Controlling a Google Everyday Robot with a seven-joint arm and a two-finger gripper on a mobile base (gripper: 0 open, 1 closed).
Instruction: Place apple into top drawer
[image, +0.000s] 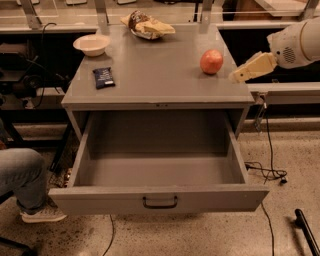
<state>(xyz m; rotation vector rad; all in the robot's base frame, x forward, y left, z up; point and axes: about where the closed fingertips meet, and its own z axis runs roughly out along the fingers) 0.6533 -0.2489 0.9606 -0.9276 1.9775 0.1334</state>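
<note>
The apple (211, 61), red-orange and round, sits on the grey cabinet top (155, 75) near its right edge. The top drawer (159, 197) is pulled fully out below, empty inside, with a dark curved handle (160, 202) at the centre of its front panel. My gripper (239, 76) is a cream-coloured tip on the white arm (297, 45) reaching in from the right. It hovers at the cabinet's right edge, just right of the apple and not touching it.
A cream bowl (91, 44) stands at the back left of the top. A dark snack packet (104, 77) lies left of centre, a chip bag (146, 25) at the back. A person's leg and shoe (30, 192) are at lower left. Cables (267, 170) lie on the floor at right.
</note>
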